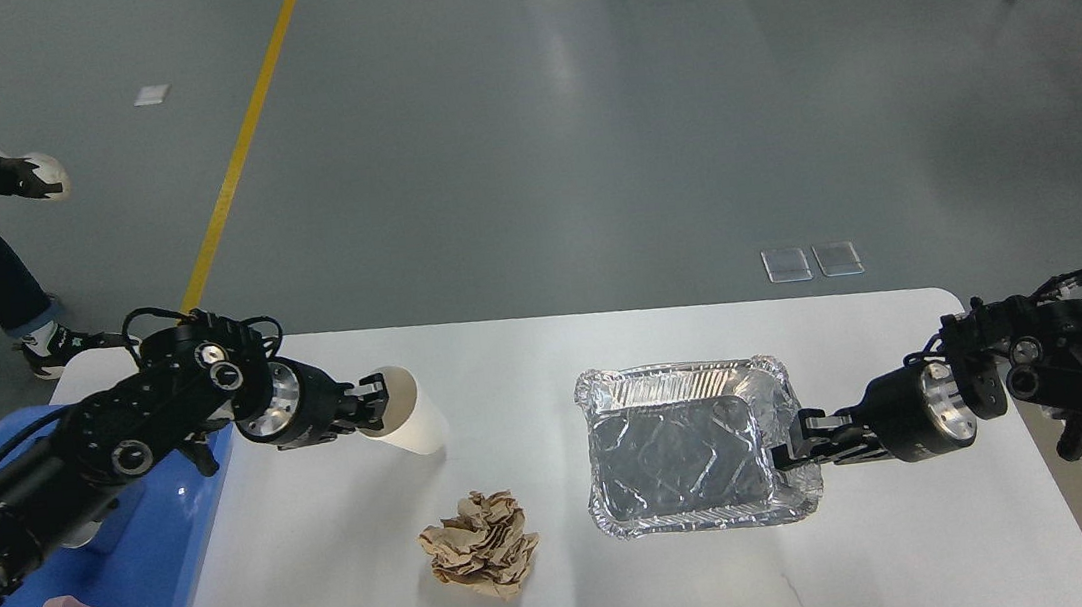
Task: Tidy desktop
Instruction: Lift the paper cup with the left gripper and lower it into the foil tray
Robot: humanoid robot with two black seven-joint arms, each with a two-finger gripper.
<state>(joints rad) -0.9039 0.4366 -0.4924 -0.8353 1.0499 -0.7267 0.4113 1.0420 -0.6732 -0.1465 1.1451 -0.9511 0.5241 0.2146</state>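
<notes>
Both grippers engaged on the desktop [330,587].
Left gripper [378,399] clamps the white paper cup [409,413] rim; right gripper [785,443] clamps the foil tray [687,444] edge.

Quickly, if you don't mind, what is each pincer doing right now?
Left pincer: closed on the rim of the paper cup.
Right pincer: closed on the right rim of the foil tray.
</notes>
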